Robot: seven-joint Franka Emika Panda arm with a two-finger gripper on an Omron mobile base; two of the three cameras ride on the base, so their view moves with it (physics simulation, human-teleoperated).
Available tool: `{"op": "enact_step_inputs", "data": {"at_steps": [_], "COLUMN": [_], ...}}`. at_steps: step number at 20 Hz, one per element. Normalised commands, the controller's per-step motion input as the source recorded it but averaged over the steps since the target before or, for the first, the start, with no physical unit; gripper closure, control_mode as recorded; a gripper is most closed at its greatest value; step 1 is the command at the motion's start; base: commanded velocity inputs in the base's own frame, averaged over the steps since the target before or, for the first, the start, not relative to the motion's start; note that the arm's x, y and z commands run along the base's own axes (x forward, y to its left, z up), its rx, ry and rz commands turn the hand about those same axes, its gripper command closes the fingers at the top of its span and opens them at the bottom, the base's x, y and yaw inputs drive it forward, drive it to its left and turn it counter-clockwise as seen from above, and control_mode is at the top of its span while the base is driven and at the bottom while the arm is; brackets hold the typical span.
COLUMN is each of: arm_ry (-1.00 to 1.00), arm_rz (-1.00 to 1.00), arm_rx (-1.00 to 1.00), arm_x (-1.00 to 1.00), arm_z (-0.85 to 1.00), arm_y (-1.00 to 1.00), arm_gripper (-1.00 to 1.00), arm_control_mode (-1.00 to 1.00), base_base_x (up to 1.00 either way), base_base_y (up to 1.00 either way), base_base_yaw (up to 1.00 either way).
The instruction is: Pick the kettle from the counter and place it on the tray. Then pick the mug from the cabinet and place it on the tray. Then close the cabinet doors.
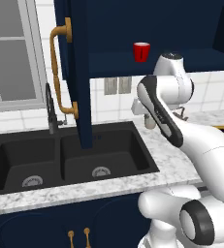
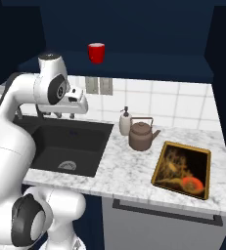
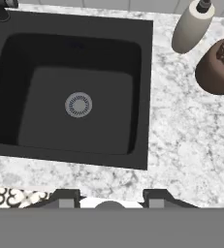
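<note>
The grey-brown kettle point(image 2: 141, 135) stands on the marble counter point(image 2: 129, 168) between the black sink point(image 2: 70, 146) and the tray point(image 2: 182, 168); its edge also shows as kettle point(image 3: 219, 68) in the hand view. The red mug point(image 2: 96, 52) point(image 1: 141, 52) sits on the open cabinet's shelf point(image 2: 134, 63). My gripper point(image 2: 65, 115) point(image 3: 110, 199) hangs over the sink's right basin, left of the kettle and well apart from it. It is open, with nothing between the fingers.
A white soap dispenser point(image 2: 125, 122) point(image 3: 191, 26) stands just left of the kettle by the tiled wall. The cabinet door point(image 1: 79, 72) with its brass handle point(image 1: 57, 72) stands swung out over the sink. A black faucet point(image 1: 50, 109) rises behind the sink.
</note>
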Motion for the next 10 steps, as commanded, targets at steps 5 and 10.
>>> {"op": "enact_step_inputs", "data": {"at_steps": [5, 10], "arm_ry": [-0.04, -0.07], "arm_rz": [-0.03, -0.45], "arm_rx": [0.00, -0.04], "arm_x": [0.03, -0.04], "arm_z": [-0.14, -0.51], "arm_y": [-0.47, -1.00], "arm_gripper": [-1.00, -1.00], "arm_control_mode": [-1.00, -1.00], "base_base_x": [0.00, 0.00], "base_base_y": [0.00, 0.00], "base_base_yaw": [0.00, 0.00]}}
